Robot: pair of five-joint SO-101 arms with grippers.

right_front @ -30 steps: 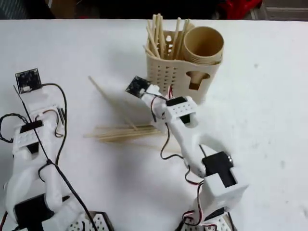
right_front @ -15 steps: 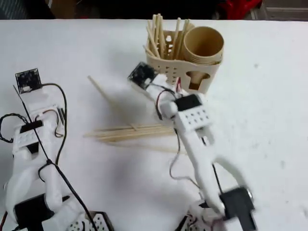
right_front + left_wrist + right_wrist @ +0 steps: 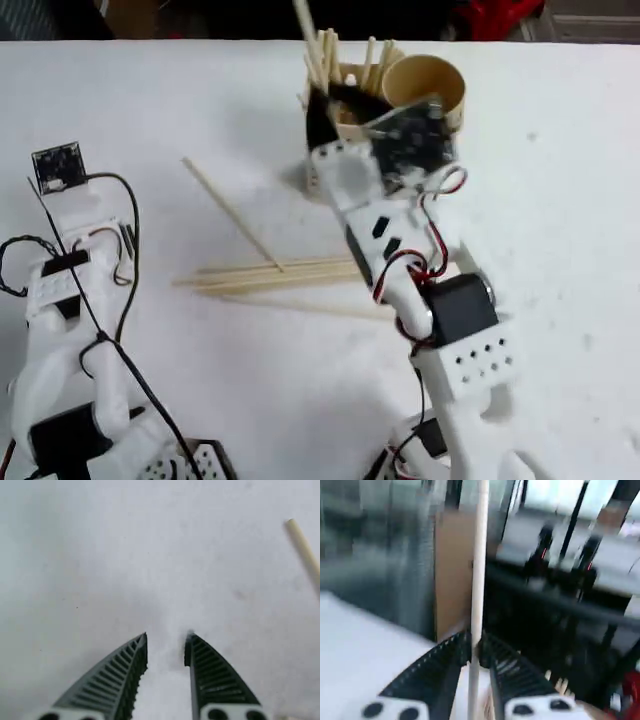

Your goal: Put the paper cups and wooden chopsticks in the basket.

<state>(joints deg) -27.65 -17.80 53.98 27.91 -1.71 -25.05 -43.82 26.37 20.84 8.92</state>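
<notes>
Right gripper clenches a slim, round wooden chopstick upright over the perforated cream plastic basket near the white table's far edge. A smooth tan paper cup and a sheaf of sticks stand in the basket. A bundle of pale chopsticks lies flat mid-table, with a lone stick at a slant beside it. Left gripper hovers toward the left edge, its ribbed black fingers parted and holding nothing.

White table w/ chopsticks lying loose, basket standing.
</notes>
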